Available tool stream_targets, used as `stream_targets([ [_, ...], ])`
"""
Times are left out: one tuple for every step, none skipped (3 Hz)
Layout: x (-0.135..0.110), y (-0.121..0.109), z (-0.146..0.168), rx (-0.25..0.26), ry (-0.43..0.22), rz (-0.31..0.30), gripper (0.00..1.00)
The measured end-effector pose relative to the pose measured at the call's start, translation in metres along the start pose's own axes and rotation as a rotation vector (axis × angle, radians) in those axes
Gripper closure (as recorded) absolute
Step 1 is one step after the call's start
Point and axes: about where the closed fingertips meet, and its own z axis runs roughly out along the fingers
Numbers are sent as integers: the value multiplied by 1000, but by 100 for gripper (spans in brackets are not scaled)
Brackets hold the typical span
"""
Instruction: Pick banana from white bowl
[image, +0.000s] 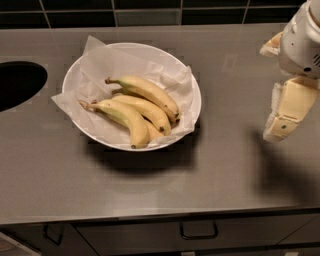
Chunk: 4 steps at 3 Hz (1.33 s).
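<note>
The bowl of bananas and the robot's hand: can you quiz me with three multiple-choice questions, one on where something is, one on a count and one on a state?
1. Where is the gripper?
A) directly over the white bowl
B) to the right of the bowl, above the counter
C) resting inside the bowl

2. How many bananas are in the bowl?
A) one
B) five
C) four

3. What is the state of the banana with brown streaks?
A) lying in the bowl on the paper, not held
B) gripped and lifted
C) lying on the counter outside the bowl

Answers:
1 B: the gripper hangs at the right edge of the view, well clear of the bowl.
2 C: four lie close together.
3 A: it lies at the back of the four, with the gripper far from it.
</note>
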Motion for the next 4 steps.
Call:
stream_targets([
  [-36, -10, 7, -13, -37, -72, 0],
  [-88, -9, 16, -69, -100, -191, 0],
  [-88, -9, 16, -69, -100, -191, 0],
  [-104, -14, 23, -90, -110, -181, 0],
])
